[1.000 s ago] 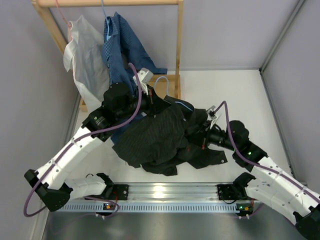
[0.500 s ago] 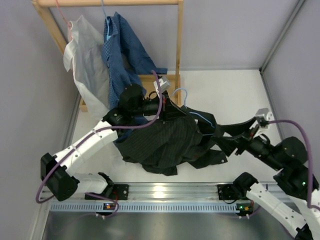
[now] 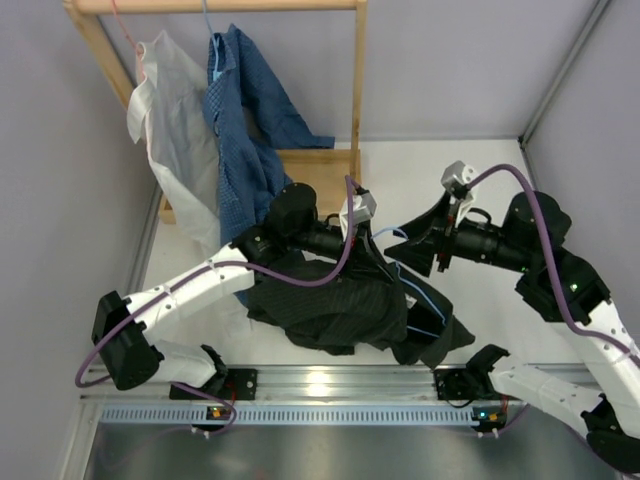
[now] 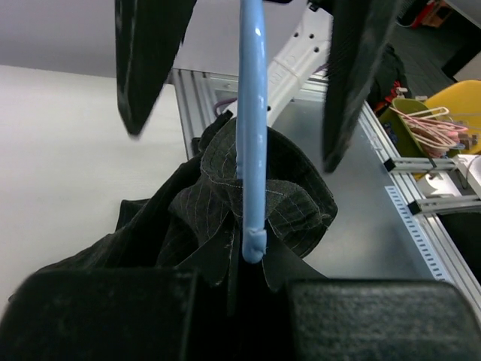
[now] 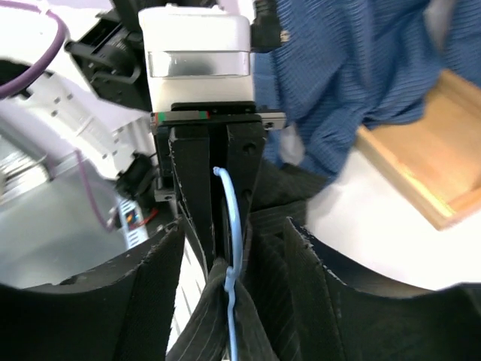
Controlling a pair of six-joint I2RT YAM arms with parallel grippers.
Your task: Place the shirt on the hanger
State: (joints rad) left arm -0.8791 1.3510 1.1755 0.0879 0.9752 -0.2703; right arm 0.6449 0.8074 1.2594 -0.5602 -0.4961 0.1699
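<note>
My left gripper [image 3: 372,236] pinches the hanger [image 4: 250,150], its wire running lengthwise toward my right gripper [image 3: 412,250], which gapes wide. The shirt [image 3: 330,305] drapes beneath.

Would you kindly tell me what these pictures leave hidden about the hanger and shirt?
The hanger: top view, mostly buried under the shirt; left wrist view, cut off by the top edge.
Right gripper: right wrist view, its fingers hide some shirt fabric.
Shirt collar and sleeves: bunched, indistinguishable in every view.
</note>
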